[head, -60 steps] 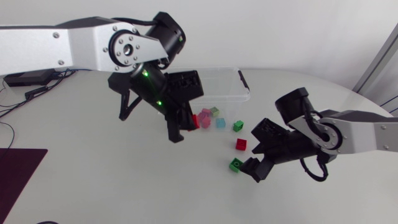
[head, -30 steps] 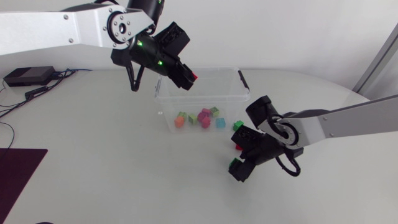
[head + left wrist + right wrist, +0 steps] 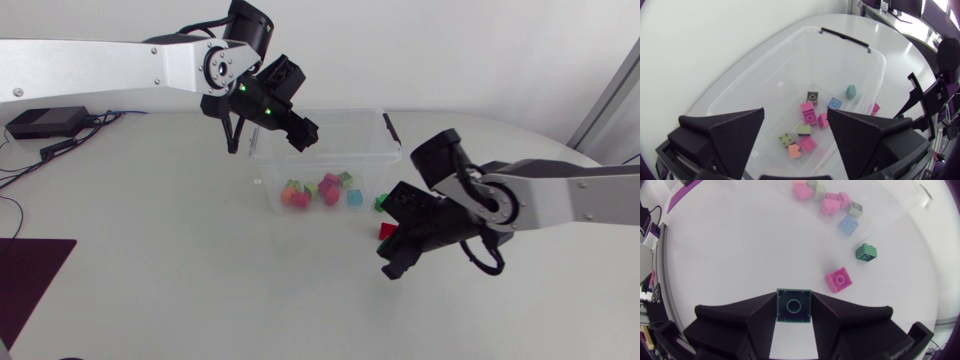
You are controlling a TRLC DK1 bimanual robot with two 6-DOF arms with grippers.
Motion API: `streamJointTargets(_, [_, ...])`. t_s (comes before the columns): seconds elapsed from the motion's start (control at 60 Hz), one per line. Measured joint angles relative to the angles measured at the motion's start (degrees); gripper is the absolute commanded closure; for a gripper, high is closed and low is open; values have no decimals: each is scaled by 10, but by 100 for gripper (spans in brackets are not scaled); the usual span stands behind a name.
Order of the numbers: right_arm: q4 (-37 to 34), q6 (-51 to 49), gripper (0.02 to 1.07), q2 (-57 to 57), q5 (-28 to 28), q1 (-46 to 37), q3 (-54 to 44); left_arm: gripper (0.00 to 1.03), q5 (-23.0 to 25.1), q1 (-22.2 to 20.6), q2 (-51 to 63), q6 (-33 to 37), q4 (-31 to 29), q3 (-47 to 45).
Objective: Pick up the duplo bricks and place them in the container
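Tabletop (image 3: 150, 280) white under clear container (image 3: 360, 135)

The left arm (image 3: 100, 62) comes in from the left side with its long silver link held level. It bends at the black elbow and angles the wrist forward and down. The left jaws stand wide apart, both broad fingers (image 3: 725, 132) splayed, with nothing between them.

The right arm (image 3: 580, 195) comes in from the right side, folds at its black joint and carries the wrist low toward the middle, tipped downward. The right jaws are closed in on a green brick (image 3: 793, 306), one finger pressed against each side, the brick sitting right at the tips.
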Motion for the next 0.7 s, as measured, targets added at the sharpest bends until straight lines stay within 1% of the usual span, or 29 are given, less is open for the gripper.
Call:
streamJointTargets(0.1, [-43,0,76,-52,1,-12,23,5,-11,4,-40,-7,-6,-13])
streamJointTargets(0.167, [-57,3,76,-67,2,-20,50,5,-12,12,-73,-11,-8,-24])
streamJointTargets(0.367, [-60,28,76,-72,1,-37,154,5,-17,47,-183,-41,-3,-80])
streamJointTargets(0.433, [-54,36,76,-52,1,-44,198,5,-27,51,-219,-49,6,-117])
streamJointTargets(0.583, [-35,49,76,17,0,-50,263,5,-53,51,-272,-52,22,-179])
streamJointTargets(0.7, [-25,61,76,69,0,-49,304,5,-59,54,-307,-56,43,-226])
